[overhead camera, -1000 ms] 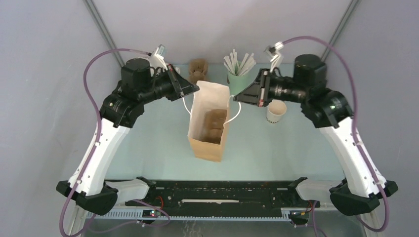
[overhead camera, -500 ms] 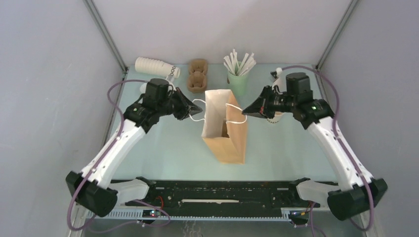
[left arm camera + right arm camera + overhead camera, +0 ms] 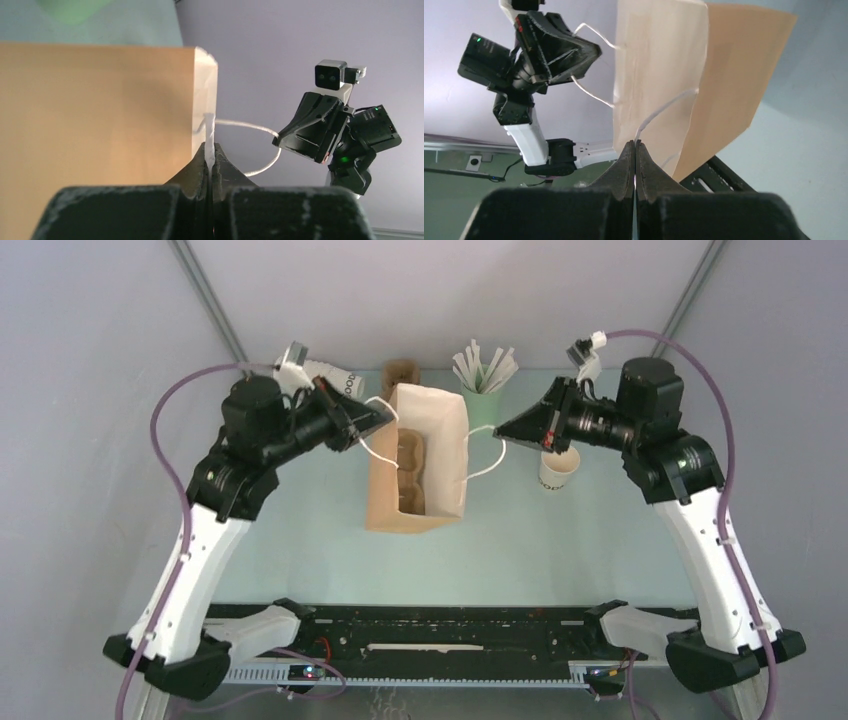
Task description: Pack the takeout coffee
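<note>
The takeout coffee, a cream-white paper cup (image 3: 557, 471), stands on the table right of the brown paper bag (image 3: 432, 430), partly behind my right arm. The bag hangs tilted between both grippers, its open mouth showing a brown cup carrier (image 3: 407, 478) inside. My left gripper (image 3: 386, 418) is shut on the bag's left white cord handle (image 3: 210, 131). Opposite it, my right gripper (image 3: 499, 432) is shut on the right cord handle (image 3: 659, 111). Each wrist view looks past the bag (image 3: 100, 110) (image 3: 664, 70) at the other gripper.
A long stack of nested cups (image 3: 328, 376) lies at the back left. A pale green cup of white sticks (image 3: 482, 392) stands behind the bag. Another brown carrier (image 3: 399, 371) sits at the back. Grey walls close in on both sides.
Both arms have risen and drawn back from half a second ago. The bag has come up with them, shifted left and tipped so that its mouth faces the camera.
</note>
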Controlling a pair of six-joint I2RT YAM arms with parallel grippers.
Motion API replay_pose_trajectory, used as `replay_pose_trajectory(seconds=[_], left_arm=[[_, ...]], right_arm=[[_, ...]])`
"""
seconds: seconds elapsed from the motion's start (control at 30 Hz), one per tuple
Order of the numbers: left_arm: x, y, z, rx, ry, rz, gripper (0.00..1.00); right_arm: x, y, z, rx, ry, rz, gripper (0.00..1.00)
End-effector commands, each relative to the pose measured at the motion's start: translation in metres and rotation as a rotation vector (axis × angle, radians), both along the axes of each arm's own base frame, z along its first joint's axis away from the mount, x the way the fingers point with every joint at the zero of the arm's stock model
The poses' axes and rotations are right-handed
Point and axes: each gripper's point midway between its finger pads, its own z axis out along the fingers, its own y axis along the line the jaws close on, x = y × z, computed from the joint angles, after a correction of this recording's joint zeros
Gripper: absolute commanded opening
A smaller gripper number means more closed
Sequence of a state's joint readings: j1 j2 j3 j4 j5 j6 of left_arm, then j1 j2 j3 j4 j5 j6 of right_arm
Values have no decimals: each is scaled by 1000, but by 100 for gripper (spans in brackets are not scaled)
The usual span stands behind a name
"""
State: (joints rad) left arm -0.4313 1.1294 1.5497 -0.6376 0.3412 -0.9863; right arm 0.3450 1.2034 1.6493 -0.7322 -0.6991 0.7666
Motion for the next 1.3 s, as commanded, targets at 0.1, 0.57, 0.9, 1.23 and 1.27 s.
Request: replay_pose_trajectory(seconds=[0.1, 0.57, 0.9, 1.23, 1.27], left_arm=[[10, 35, -133, 128, 278, 135, 0], [22, 89, -64, 280, 79, 301, 0], [32, 203, -107, 430, 94, 586, 0], [43, 191, -68, 314, -115, 509, 0], [46, 192, -59, 303, -131, 508, 0]], right_arm=[[27, 9, -120, -86, 272, -7, 0], [41, 21, -68, -97, 86, 41, 49], [36, -20, -79, -173, 71, -28, 71], [20, -25, -110, -190, 141, 1, 71], [20, -25, -111, -187, 143, 5, 71]])
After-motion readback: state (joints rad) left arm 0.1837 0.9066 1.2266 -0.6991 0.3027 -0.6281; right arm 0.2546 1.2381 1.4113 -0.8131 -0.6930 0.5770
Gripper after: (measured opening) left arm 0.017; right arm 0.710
